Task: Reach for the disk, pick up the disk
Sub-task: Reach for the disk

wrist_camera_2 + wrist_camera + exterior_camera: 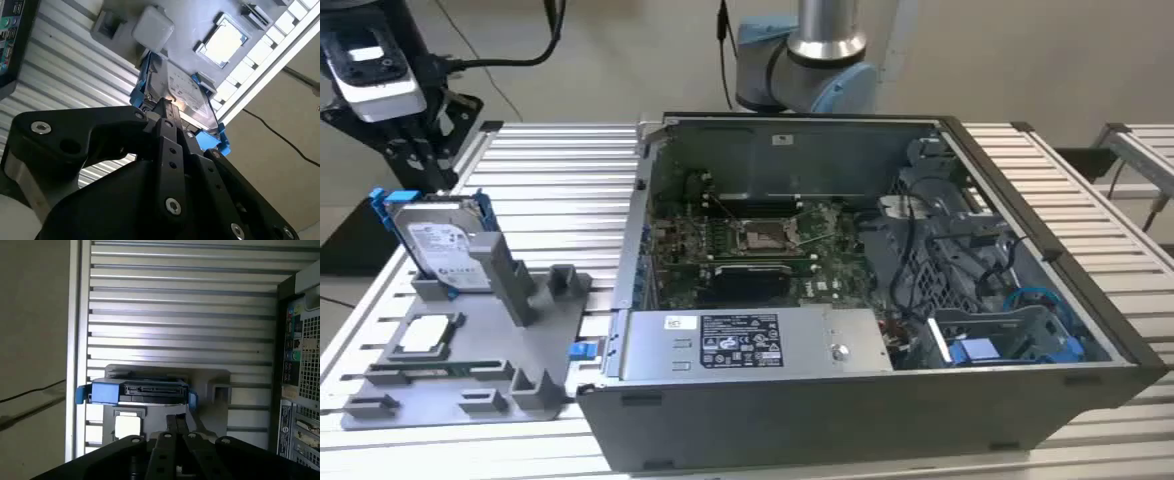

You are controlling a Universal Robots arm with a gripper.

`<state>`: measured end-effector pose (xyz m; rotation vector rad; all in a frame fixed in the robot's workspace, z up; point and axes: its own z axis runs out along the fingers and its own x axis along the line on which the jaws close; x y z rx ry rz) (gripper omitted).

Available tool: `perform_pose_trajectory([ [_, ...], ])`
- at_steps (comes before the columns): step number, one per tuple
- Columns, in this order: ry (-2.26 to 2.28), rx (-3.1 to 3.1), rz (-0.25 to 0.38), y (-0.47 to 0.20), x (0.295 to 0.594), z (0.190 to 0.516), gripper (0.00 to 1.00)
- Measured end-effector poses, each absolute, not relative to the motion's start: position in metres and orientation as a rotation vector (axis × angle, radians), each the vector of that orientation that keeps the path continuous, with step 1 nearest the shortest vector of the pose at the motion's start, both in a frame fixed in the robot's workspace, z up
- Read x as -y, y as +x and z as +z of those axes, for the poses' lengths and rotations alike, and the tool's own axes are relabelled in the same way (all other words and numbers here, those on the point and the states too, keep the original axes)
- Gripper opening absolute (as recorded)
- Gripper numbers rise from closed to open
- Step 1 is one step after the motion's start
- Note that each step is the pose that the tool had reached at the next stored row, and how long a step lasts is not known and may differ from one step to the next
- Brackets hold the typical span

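Note:
The disk (443, 245) is a silver-grey hard drive with a white label and blue rails. It stands on edge in a slot of the grey holder (480, 350) at the exterior view's left. My gripper (424, 168) hangs just above the disk's top edge, apart from it, fingers together and holding nothing. In the second wrist view the fingertips (164, 104) point at the disk (186, 92) and its label. In the first wrist view the gripper (177, 422) sits close to the disk's connector edge (150, 390).
A small square silver chip (427, 335) lies flat on the holder in front of the disk. An open computer case (854, 300) with a silver power supply (747, 343) fills the slatted table's (560, 190) middle and right. The table edge runs close along the holder's left side.

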<state>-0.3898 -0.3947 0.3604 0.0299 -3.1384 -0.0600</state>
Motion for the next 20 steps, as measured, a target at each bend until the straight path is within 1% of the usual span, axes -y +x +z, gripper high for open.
perform_pose_trajectory([
  [12,0.03,3.137,-0.06,-0.39,0.394,0.36,0.0],
  [16,0.03,3.137,-0.06,-0.395,0.38,0.36,0.0],
  [20,0.03,3.137,-0.06,-0.414,0.379,0.359,0.0],
])
